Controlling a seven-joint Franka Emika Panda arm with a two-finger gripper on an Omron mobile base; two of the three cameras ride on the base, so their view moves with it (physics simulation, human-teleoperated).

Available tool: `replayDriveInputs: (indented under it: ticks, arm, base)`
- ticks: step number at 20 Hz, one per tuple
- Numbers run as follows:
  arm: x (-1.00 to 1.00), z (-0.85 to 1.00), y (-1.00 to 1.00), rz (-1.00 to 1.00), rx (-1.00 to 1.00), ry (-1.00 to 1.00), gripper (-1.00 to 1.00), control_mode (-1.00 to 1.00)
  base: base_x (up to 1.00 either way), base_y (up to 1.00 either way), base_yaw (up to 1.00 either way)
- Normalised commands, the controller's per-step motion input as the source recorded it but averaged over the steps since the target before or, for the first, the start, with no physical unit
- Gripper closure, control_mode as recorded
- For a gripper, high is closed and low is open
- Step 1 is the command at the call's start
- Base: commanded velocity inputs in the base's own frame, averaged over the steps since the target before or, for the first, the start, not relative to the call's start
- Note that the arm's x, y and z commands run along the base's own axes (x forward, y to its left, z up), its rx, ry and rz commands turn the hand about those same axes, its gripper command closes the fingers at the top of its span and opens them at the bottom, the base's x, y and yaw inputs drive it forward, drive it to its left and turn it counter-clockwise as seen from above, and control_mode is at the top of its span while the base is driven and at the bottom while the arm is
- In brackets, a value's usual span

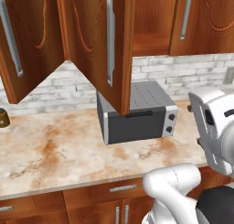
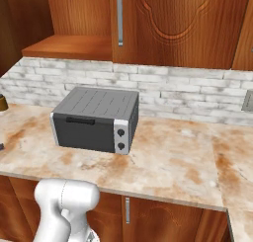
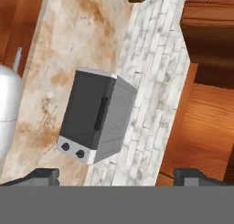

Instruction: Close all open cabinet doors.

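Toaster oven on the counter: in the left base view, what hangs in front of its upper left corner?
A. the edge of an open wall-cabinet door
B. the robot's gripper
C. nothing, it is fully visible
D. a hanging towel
A: the open cabinet door swings out over the counter and its lower edge covers the upper left corner of the toaster oven.

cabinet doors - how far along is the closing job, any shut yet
Nothing looks closed so far. In the left base view two tall reddish-brown wooden cabinet doors stand swung out over the marbled counter and grey toaster oven. The gripper is open, holding nothing, touching neither door. Both remain to be shut.
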Motion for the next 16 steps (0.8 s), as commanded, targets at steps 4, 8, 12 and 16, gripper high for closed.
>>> replayDriveInputs:
  ticks: [4,8,12,16]
  arm:
    - [-0.59,0.0,0.34,0.19,-0.36,-0.32,-1.0,-1.0]
    - [-0.31,0.0,0.39,0.17,-0.38,-0.31,-1.0,-1.0]
    - [0.0,0.0,0.47,0.15,-0.34,-0.25,-1.0,-1.0]
    - [0.03,0.0,0.53,0.1,-0.33,-0.2,-1.0,-1.0]
  base:
    - [0.0,0.0,0.0]
    - [0.0,0.0,0.0]
    - [0.0,0.0,0.0]
    - [0.0,0.0,0.0]
